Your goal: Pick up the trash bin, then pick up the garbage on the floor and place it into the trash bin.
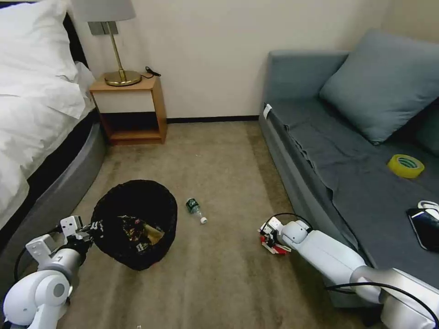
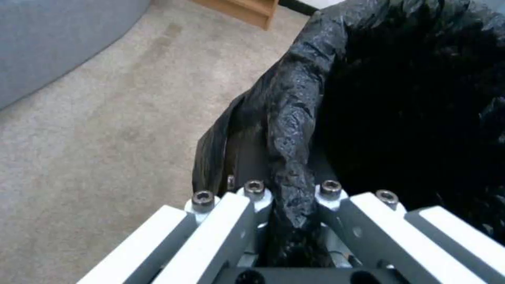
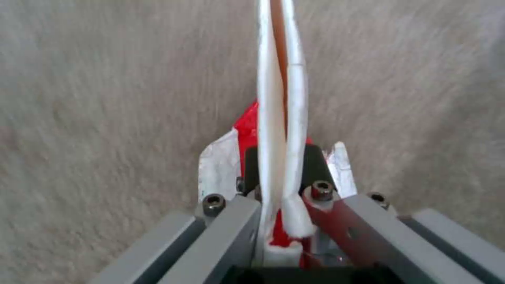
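Soft, even indoor light — carpet smeared by motion blur.

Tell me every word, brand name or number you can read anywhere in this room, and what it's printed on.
No text can be read.
Green bottle on the carpet: its label is too small to read.
Red-and-white wrapper pinched in the right gripper: print not legible.
Wrappers inside the trash bin, held at its rim by the left gripper: markings too blurred.
Yellow tape roll on the sofa: no readable lettering.
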